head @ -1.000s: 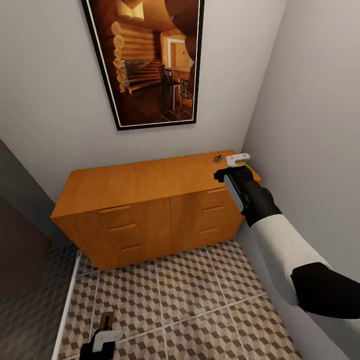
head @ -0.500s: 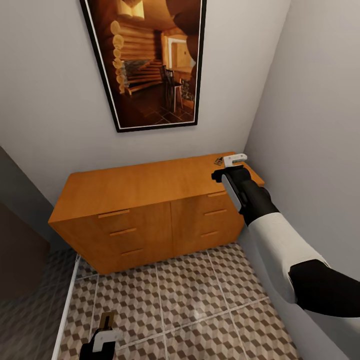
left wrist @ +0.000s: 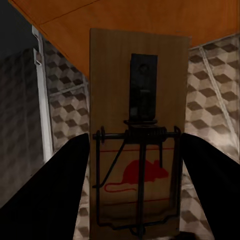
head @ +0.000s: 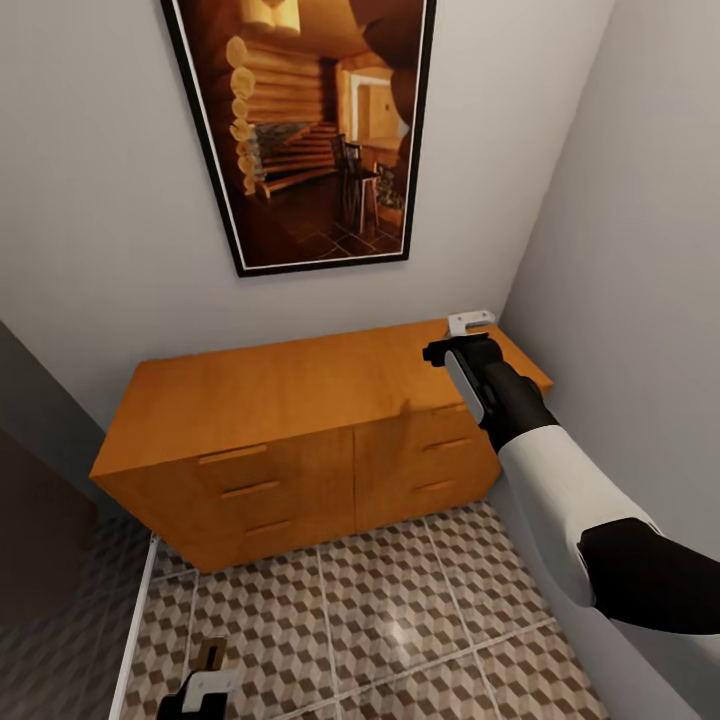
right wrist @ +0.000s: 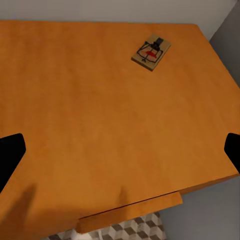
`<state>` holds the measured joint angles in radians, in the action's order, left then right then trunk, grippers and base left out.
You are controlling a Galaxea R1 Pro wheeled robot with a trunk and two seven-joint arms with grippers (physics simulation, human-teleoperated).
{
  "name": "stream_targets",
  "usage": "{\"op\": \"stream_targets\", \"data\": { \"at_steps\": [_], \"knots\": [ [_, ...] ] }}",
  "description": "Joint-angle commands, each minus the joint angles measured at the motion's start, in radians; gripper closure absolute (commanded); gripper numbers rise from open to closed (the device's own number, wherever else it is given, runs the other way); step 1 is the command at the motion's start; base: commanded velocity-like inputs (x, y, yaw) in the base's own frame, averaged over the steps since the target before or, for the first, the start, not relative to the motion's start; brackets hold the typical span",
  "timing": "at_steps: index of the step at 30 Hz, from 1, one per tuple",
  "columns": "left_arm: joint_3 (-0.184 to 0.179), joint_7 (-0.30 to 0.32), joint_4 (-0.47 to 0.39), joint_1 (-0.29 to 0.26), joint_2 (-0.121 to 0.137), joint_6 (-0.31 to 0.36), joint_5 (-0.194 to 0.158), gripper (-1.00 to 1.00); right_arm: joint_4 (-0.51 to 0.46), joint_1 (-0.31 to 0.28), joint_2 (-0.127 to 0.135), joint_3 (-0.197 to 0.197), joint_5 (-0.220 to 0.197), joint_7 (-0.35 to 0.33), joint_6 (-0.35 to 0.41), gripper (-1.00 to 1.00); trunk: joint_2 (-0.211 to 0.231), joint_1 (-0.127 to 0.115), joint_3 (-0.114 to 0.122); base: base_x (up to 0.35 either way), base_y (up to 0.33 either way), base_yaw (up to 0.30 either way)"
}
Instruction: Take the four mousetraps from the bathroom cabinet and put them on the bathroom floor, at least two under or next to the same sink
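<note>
The orange-brown cabinet [head: 290, 400] stands against the back wall. Its flat top [right wrist: 90, 115] carries one small mousetrap [right wrist: 151, 51] near the far corner. My right gripper [head: 470, 322] hovers over the cabinet's right end. It is open, with its dark fingertips [right wrist: 10, 155] wide apart and the trap ahead of them, untouched. Low over the cube-patterned bathroom floor [head: 380, 600], my left gripper [head: 205, 688] is shut on another mousetrap [left wrist: 137, 150]. This trap [head: 210, 655] is a wooden plate with a wire spring and a red mouse print, held between the dark fingers [left wrist: 50, 190].
A large framed picture [head: 310, 130] hangs above the cabinet. A grey wall [head: 640, 250] closes the right side next to my right arm. A dark panel [head: 40, 500] and a white strip [head: 135, 620] border the floor at the left.
The head camera has moved nearer and shifted the whole picture. My right gripper now covers the spot where the cabinet-top trap showed in the head view. The left gripper still holds its trap.
</note>
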<state>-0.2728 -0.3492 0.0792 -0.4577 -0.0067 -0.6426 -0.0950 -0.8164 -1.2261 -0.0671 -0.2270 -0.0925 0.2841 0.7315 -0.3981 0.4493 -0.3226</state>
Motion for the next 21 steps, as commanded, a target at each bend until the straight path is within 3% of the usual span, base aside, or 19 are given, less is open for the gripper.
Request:
{"op": "stream_targets", "data": {
  "at_steps": [1,7,15,21],
  "knots": [
    [-0.009,0.006,0.004,0.002,0.002,-0.002,-0.008,1.0,0.0,-0.001,0.001,-0.003,-0.01,0.009,0.003,-1.0,-0.002,0.001,-0.002,0.049,0.017,0.0],
    [-0.009,0.044,0.005,0.066,0.012,0.051,-0.008,1.0,0.0,-0.001,0.003,-0.003,-0.01,0.009,0.001,-1.0,-0.002,0.001,-0.002,0.017,0.006,0.0],
    [-0.009,0.05,0.005,0.162,0.033,0.078,-0.008,1.0,0.0,-0.001,0.005,-0.003,-0.01,0.009,0.001,-1.0,-0.002,0.001,-0.002,0.002,0.001,0.0],
    [-0.009,0.05,0.004,0.188,0.04,0.114,-0.008,1.0,-0.001,-0.001,0.006,-0.004,-0.01,0.009,0.0,-1.0,-0.002,0.001,-0.002,0.0,0.0,0.0]
  ]
}}
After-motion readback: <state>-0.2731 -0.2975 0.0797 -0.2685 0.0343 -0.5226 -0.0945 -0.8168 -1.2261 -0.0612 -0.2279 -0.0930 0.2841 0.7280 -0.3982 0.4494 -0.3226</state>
